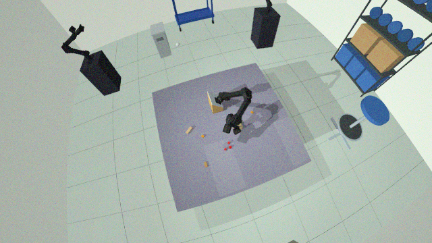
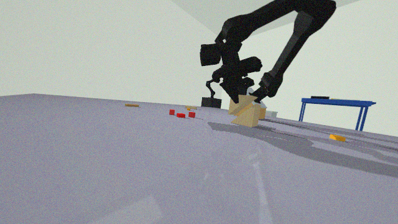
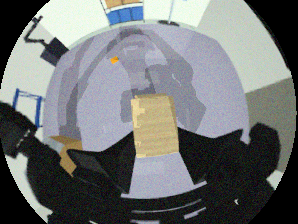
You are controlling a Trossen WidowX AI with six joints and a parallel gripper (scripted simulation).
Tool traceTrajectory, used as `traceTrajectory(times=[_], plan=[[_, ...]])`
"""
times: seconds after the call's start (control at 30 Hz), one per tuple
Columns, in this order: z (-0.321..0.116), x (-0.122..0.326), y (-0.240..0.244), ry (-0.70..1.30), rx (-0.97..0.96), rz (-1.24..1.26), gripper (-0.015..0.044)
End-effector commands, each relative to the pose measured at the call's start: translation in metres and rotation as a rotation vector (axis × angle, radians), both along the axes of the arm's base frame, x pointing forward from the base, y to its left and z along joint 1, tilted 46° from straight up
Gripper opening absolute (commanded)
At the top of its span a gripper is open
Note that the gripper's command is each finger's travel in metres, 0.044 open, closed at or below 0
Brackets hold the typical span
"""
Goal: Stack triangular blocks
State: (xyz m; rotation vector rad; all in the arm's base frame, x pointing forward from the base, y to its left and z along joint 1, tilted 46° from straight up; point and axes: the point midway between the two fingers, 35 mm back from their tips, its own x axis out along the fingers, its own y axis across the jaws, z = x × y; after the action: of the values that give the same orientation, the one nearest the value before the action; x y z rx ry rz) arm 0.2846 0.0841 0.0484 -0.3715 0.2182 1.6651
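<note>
My gripper is shut on a light wooden triangular block, holding it by its sides with its flat top up and its sloped face down. The other triangular block stands on the table just below, with its slope facing up and left. In the exterior view the held block appears above and left of it, the slopes close and roughly parallel; whether they touch is unclear. In the wrist view the lower block is mostly hidden behind the held one. In the top view the arm covers most of both.
Red cubes lie near the blocks. An orange piece lies on the arm's base side. An orange and white angled object stands beside the base. Another orange piece and wooden pieces lie farther off.
</note>
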Motion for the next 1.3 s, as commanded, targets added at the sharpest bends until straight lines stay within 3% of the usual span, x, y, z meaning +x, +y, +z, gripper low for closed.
traceTrajectory(times=[0.0,1.27], plan=[[0.000,0.000,0.001,0.001,0.005,-0.004,0.0000],[-0.004,-0.001,0.016,0.002,0.009,-0.009,0.0000]])
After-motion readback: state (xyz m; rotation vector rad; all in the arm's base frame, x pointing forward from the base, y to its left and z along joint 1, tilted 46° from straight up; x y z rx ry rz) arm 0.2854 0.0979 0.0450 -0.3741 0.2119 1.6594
